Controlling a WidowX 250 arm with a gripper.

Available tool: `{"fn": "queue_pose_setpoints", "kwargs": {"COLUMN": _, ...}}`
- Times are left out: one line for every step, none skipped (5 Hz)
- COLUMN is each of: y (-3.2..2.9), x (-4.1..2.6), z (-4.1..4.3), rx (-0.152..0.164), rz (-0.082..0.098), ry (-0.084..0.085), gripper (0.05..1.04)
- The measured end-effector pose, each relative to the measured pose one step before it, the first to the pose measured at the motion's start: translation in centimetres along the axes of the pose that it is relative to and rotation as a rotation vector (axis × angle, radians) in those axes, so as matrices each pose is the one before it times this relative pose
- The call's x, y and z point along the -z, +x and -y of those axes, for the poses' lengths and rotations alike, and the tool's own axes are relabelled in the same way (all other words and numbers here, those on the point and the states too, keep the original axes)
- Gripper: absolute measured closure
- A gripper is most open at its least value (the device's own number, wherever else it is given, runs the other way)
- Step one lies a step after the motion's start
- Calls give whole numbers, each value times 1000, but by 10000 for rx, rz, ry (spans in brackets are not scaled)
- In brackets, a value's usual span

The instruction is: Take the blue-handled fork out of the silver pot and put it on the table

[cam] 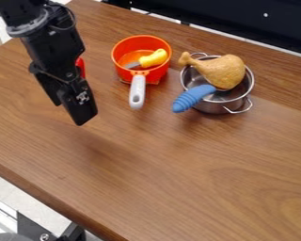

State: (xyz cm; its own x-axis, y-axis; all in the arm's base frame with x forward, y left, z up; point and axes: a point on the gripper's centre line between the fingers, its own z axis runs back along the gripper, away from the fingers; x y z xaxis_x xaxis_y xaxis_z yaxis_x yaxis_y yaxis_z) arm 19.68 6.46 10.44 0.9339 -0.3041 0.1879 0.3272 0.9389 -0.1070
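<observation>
A black two-finger robot pincer (75,116) hangs at a slant over a brown wood-grain table (197,174), its arm (43,35) coming in from the upper left. From this angle, it cannot be told whether the pincer is open, closed or gripping something.

Close behind the pincer, partly hidden by it, is a bright red object (81,67), too covered to identify. Farther back and to the right of the pincer sits an upright orange-red toy saucepan (118,64), well apart from it. The saucepan's pale gray handle (137,92) points toward the front of the table. Inside lies a toy knife with a yellow handle (154,58) and a gray blade (133,64).

Farther right from the pincer, beyond the saucepan, stands a shiny metal pot (221,107) with wire loop handles. A tan toy chicken drumstick (225,73) rests across its top, the bone end leaning out toward the saucepan. Beside the drumstick, a utensil with a ribbed blue handle (194,98) leans out over the pot's rim, slanting toward the pincer's side.

Behind everything, a dark panel (241,21) runs along the table's far edge.
</observation>
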Motion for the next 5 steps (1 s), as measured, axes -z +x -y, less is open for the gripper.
{"fn": "queue_pose_setpoints", "kwargs": {"y": -191, "x": 291, "z": 225, "rx": -89, "rz": -103, "ry": -152, "gripper": 84}}
{"fn": "queue_pose_setpoints", "kwargs": {"y": 511, "x": -706, "z": 849, "rx": -258, "rz": -26, "ry": -440, "gripper": 84}}
{"fn": "queue_pose_setpoints", "kwargs": {"y": 1228, "x": -1546, "z": 1260, "rx": -686, "rz": 145, "ry": 68, "gripper": 84}}
{"fn": "queue_pose_setpoints", "kwargs": {"y": 2001, "x": -559, "z": 1264, "rx": -461, "rz": -126, "ry": -90, "gripper": 84}}
{"fn": "queue_pose_setpoints", "kwargs": {"y": 2043, "x": 777, "z": 1326, "rx": -468, "rz": 9, "ry": -208, "gripper": 84}}
